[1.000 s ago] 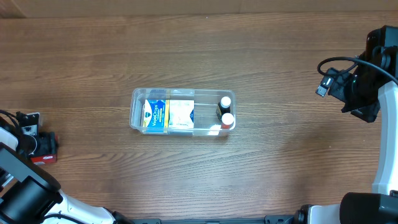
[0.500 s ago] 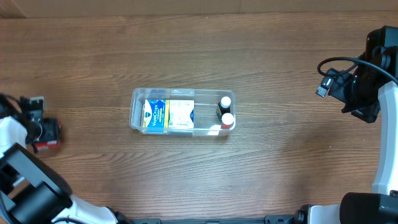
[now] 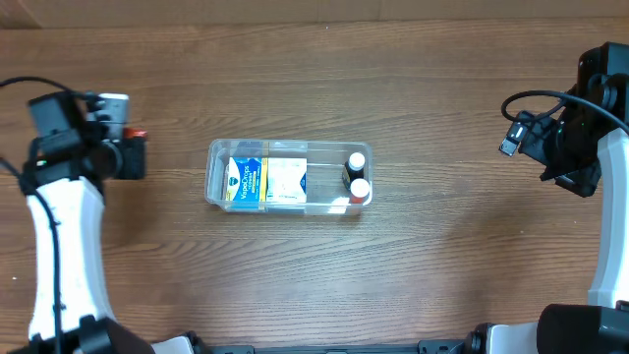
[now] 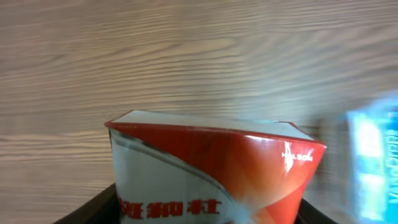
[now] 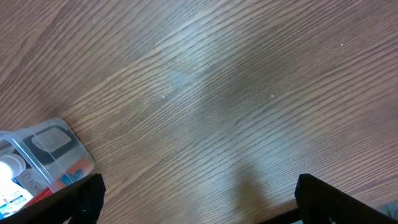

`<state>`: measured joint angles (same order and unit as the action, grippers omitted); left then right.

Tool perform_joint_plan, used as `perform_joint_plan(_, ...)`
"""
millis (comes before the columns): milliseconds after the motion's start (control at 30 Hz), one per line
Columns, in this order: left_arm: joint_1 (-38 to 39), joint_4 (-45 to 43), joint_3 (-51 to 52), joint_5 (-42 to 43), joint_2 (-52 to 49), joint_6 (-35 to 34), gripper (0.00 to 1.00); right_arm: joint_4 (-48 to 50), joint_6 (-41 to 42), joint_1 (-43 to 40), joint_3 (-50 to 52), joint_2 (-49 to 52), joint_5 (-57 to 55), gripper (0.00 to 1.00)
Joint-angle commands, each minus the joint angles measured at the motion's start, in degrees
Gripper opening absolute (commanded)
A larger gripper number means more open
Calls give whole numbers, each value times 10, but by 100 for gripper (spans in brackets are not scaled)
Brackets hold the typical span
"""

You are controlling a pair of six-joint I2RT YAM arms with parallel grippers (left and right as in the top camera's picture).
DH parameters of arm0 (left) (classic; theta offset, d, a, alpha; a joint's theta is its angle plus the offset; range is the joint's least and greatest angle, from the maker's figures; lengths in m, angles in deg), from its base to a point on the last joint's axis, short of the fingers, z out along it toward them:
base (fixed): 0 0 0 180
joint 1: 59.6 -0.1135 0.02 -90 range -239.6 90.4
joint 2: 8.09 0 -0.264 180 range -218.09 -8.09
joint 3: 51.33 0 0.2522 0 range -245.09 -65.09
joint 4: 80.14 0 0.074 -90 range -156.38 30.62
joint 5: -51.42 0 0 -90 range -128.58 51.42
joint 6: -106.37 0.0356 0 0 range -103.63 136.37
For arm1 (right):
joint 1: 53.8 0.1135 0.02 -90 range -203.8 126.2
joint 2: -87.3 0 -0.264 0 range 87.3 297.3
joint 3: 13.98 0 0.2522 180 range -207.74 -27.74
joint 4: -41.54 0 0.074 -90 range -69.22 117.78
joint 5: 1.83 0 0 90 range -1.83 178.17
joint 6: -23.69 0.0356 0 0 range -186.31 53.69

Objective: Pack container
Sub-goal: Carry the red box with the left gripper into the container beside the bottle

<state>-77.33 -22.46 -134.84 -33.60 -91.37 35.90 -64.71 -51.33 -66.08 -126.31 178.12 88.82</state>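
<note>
Since a second ago the left arm has swung up from the near table edge, and the left gripper (image 3: 135, 155) now hangs just off the left short end of the container (image 3: 214, 187). It is clamped on a red-and-white carton (image 4: 211, 168), which fills its wrist view. The right arm has not shifted.

The container lies at mid-table with its long axis running left to right in the overhead view. Inside it, a blue-and-yellow box (image 3: 244, 180) sits at the left end with a white box (image 3: 286, 180) touching it. Two white-capped bottles (image 3: 357, 160) stand at the right end, and a bare strip shows between the white box and the bottles.

The carton is to the left of the container, so the left arm is far nearer. The right gripper (image 5: 199, 186) is well apart beyond the container's right end, its fingers spread wide and empty.

The carry probably needs to travel rightward along the container's long axis to that bare strip. How the carton's own long axis lies is hard to judge, since the overhead view shows only a red sliver.
</note>
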Motion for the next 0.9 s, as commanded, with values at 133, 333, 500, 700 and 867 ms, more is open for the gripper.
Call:
perform_joint_plan(133,179,71,-37,8,57,-152,50,-7,-2,2,-1,-4,-5,100)
perform_joint_plan(333,322,98,-102,9,58,-305,46,-7,-2,2,-1,-4,-5,100)
perform_joint_plan(500,391,88,-134,8,54,-376,41,-7,-2,2,-1,-4,-5,100)
perform_joint_plan(700,419,75,-159,10,23,-414,38,-7,-2,2,-1,-4,-5,100)
perform_joint_plan(867,438,65,-169,12,-24,-432,35,-7,0,2,-1,-4,-5,100)
